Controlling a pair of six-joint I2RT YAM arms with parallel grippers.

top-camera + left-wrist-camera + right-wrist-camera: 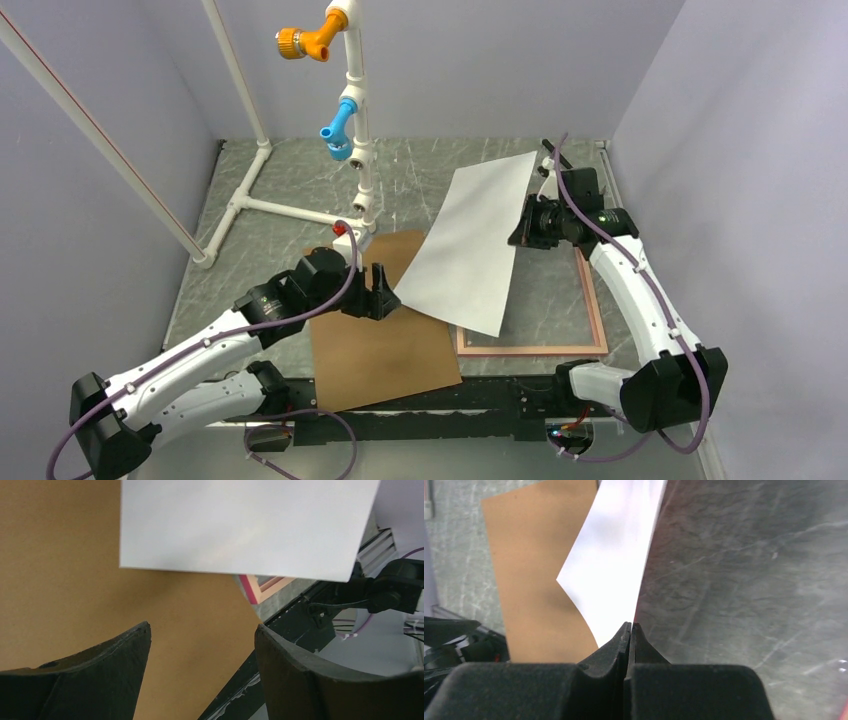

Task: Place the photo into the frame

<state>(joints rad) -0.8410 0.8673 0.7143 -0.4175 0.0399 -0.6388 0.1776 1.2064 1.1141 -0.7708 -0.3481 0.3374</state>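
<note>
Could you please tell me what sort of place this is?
Probably a robotics lab test cell: plain walls box in a marbled table, the left arm and right arm are bolted on, and a pipe stand stands behind.

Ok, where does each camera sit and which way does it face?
Top external: high behind the arms, aimed down at the table and frame; both arms show.
Left wrist: on the left arm, facing past the open left gripper to the brown board.
Right wrist: on the right arm, facing along the shut right gripper pinching the photo.
Shared: all show photo and board.
</note>
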